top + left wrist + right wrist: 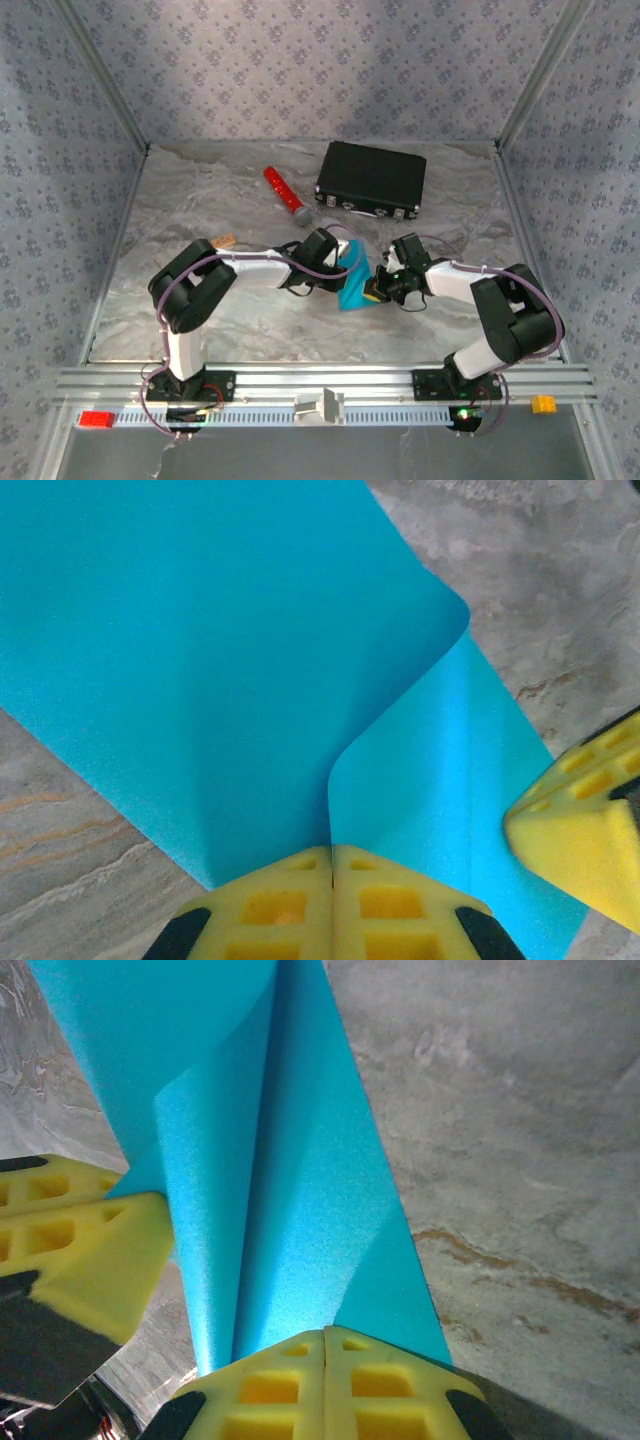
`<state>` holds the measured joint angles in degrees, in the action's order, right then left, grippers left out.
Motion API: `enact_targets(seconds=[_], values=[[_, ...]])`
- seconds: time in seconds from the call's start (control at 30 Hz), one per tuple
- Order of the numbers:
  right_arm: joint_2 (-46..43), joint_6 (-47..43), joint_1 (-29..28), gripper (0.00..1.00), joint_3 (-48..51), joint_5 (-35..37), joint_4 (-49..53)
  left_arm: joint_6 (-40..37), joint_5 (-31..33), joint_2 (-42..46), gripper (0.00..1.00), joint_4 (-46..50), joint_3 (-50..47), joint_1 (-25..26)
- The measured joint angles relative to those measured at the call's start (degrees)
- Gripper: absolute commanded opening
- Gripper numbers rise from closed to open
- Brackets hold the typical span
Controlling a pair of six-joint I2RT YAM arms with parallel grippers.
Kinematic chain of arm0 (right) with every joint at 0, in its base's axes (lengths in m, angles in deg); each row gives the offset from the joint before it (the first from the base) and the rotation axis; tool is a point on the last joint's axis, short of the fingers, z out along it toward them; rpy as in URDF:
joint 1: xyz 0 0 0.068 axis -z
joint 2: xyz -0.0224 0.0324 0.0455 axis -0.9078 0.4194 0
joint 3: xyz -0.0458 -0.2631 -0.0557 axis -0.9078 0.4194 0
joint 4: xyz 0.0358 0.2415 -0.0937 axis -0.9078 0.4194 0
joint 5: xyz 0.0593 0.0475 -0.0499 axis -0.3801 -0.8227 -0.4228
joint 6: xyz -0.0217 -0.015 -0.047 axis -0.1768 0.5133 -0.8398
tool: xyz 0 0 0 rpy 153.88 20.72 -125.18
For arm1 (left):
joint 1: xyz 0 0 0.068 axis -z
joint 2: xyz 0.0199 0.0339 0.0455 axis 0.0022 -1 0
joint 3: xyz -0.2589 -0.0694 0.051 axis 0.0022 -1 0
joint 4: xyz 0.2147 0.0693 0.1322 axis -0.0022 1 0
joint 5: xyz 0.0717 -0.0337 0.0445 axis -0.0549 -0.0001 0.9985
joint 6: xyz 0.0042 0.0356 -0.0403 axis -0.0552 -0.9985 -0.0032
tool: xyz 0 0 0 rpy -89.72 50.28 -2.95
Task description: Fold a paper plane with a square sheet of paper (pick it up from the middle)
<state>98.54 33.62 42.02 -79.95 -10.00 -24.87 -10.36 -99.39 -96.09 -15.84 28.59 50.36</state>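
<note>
The square sheet of paper (352, 288) is bright cyan and lies low over the marble table between my two grippers. It is partly folded: one flap (200, 660) curls over the layer beneath, with a long crease (262, 1160) running away from the right wrist camera. My left gripper (332, 850) is shut, its yellow pads pinching the paper's edge; it sits at the sheet's upper left (338, 262). My right gripper (325, 1332) is shut on the sheet's right side (383, 284). Each wrist view catches the other gripper's yellow finger (580, 825) (85, 1250). The paper plane is not yet finished.
A black case (371, 179) lies at the back of the table, with a red cylinder (284, 194) to its left. A small tan block (225, 241) sits near the left arm. Patterned walls close three sides; the metal rail (320, 385) runs along the near edge.
</note>
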Motion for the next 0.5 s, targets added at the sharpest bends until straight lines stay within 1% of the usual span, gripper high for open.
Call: enact_targets(seconds=[0.5], values=[[-0.35, 0.02, 0.04, 0.05, -0.02, 0.20, 0.13, 0.24, -0.81, -0.52, 0.02, -0.13, 0.61, -0.26]])
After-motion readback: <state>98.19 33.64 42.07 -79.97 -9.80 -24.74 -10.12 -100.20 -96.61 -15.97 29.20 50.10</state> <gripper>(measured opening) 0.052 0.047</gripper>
